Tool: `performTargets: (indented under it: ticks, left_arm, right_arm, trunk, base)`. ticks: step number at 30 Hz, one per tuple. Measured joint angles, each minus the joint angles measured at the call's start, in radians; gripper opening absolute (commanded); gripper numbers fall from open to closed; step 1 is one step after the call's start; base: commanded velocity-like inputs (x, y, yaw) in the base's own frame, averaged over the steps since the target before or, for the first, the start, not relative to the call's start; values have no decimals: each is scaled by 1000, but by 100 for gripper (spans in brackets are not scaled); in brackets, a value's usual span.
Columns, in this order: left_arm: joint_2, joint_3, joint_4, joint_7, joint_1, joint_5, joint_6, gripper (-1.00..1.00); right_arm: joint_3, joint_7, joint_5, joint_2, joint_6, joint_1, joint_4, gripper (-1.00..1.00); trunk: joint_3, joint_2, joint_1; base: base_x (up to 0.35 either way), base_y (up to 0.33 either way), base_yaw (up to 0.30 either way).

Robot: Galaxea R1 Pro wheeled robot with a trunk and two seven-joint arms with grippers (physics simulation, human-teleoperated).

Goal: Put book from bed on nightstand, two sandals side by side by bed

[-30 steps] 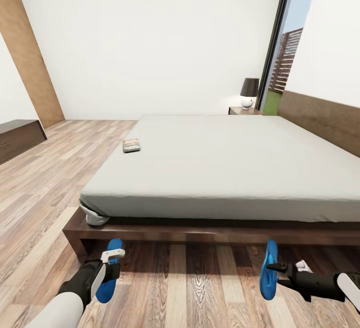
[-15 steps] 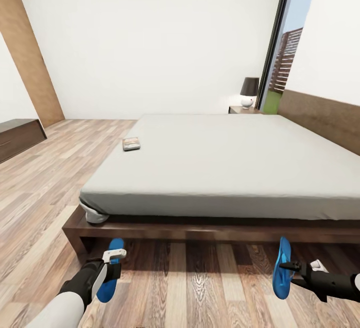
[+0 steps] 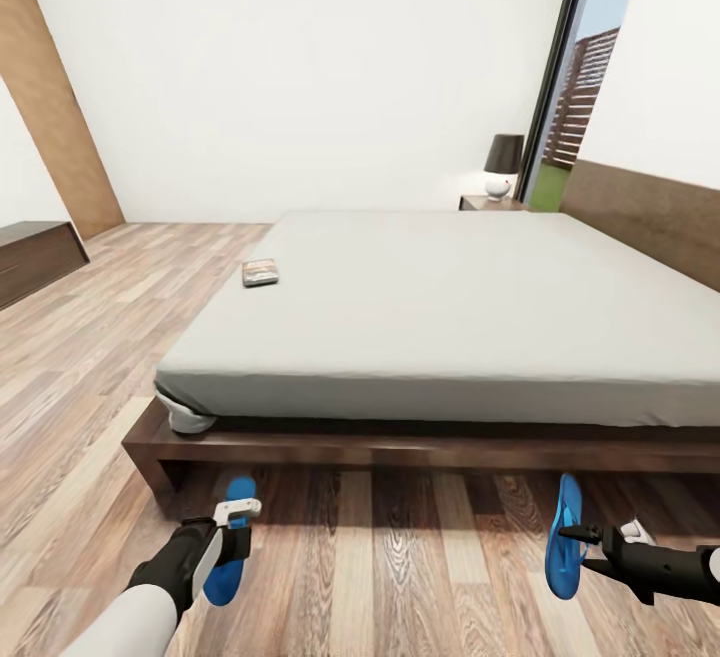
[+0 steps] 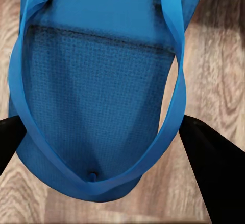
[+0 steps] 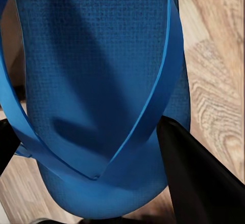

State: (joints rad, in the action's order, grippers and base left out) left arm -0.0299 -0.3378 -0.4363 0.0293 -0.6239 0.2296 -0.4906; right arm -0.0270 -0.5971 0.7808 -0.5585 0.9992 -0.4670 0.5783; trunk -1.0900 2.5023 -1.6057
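Observation:
The book (image 3: 261, 273) lies on the bed (image 3: 450, 307) near its left edge. A nightstand (image 3: 490, 203) stands at the bed's far corner by the window. Low over the floor at the foot of the bed, my left gripper (image 3: 238, 527) is shut across a blue sandal (image 3: 228, 562) held on its edge. The left wrist view shows this sandal (image 4: 97, 96) between two dark fingers (image 4: 214, 168). To the right, my right gripper (image 3: 577, 548) is shut on the other sandal (image 3: 566, 522), held on its edge. In the right wrist view this sandal (image 5: 97, 81) sits against a dark finger (image 5: 199, 178).
A lamp (image 3: 502, 163) stands on the nightstand. The dark bed frame (image 3: 400, 447) runs just beyond both sandals. A long low dark dresser (image 3: 35, 257) stands at the far left wall. Wood-plank floor (image 3: 390, 567) spreads between the two sandals and left of the bed.
The right gripper carried its sandal to the right and a little lower. The head camera shifted, so the bed sits slightly higher. The left gripper and sandal barely moved.

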Motion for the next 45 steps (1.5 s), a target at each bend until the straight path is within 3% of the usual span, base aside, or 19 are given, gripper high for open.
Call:
performTargets:
  ticks: [7,9,11,16,35,40,45]
  left_arm:
    - [1,-3,1,0,0,0,-5,-100]
    - [2,-3,-1,0,0,1,-59,-100]
    - [3,-3,-8,0,0,3,-188,-100]
    - [5,-3,-25,3,0,3,-244,-100]
    - [5,-3,-31,4,0,2,-228,-100]
    - [5,-3,-31,3,0,2,-139,-100]
    - [7,-4,-31,4,0,2,-110,-100]
  right_arm:
    - [1,0,0,0,0,0,0,-100]
    - [1,0,0,0,0,0,0,-100]
    - [0,0,0,-1,0,1,0,-100]
    - [1,0,0,-1,0,0,1,-100]
    - [1,0,0,-1,0,0,3,-100]
    - [1,-1,0,-1,0,0,4,-100]
    - [1,-1,0,-1,0,0,6,-100]
  trunk:
    - [-27,2,-3]
    - [-35,2,-4]
    - [-43,3,-5]
    - [-62,4,-7]
    - [-135,8,-16]
    - [-155,9,-18]
    - [-174,11,-20]
  base:
    - [0,0,0]
    - [0,0,0]
    - [0,0,0]
    - [0,0,0]
    - [0,0,0]
    - [0,0,0]
    - [0,0,0]
